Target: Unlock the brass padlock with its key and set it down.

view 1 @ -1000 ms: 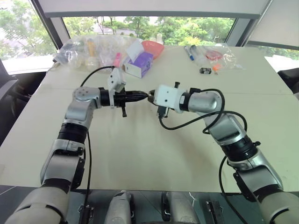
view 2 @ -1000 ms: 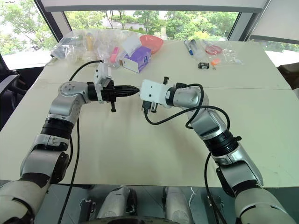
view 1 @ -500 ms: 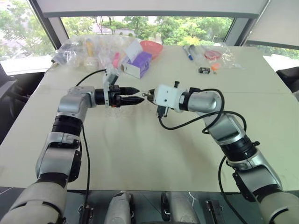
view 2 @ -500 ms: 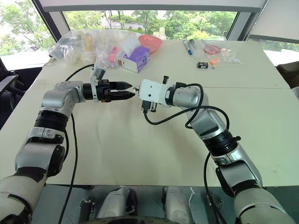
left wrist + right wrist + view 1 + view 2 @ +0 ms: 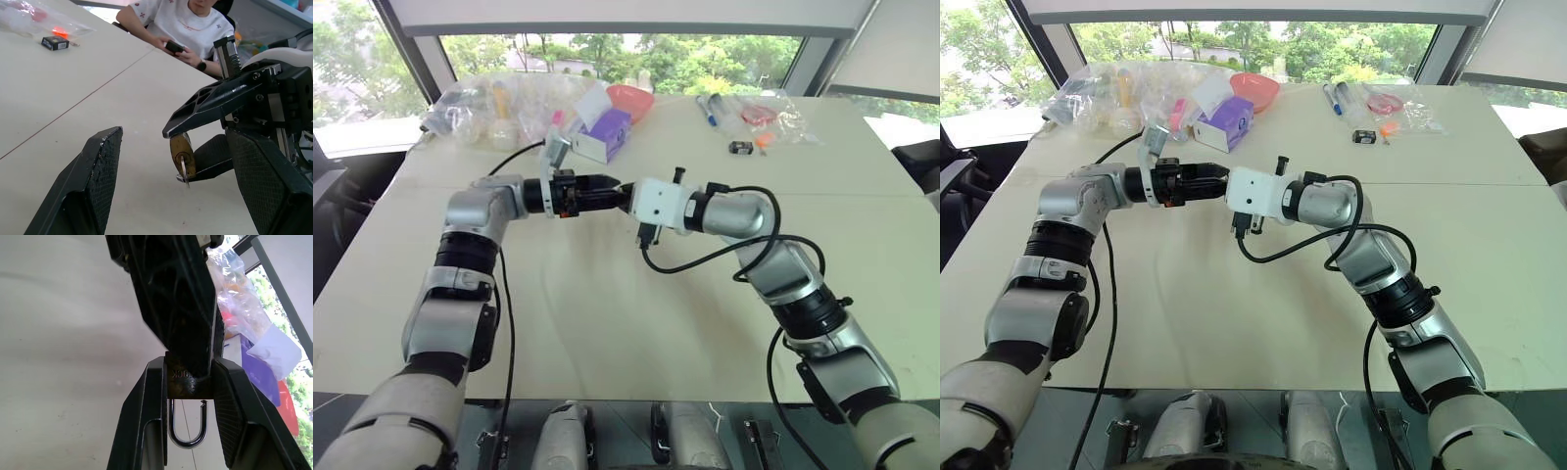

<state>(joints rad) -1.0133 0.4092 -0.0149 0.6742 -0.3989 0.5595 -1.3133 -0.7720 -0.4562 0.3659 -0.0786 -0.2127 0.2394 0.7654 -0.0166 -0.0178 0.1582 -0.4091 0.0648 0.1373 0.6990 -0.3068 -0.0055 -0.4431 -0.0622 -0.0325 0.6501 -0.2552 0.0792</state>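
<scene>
The small brass padlock is pinched by its body in my right gripper, which is shut on it above the table's middle. Its silvery shackle hangs toward the wrist, and one leg ends just short of the body. The thin grey key sticks out of the padlock's end. My left gripper points level at the right one, open, with one finger on each side of the padlock and key, touching neither. In the eye views the padlock is hidden between the two grippers.
Along the cream table's far edge lie plastic bags, a purple box, a red bowl, markers and a small black box. A person sits beyond the table, holding a phone.
My left gripper was shut at the right gripper's tip, then drew back and opened. Now it has rolled and come back with its fingers spread around the padlock. The right arm stayed still.
</scene>
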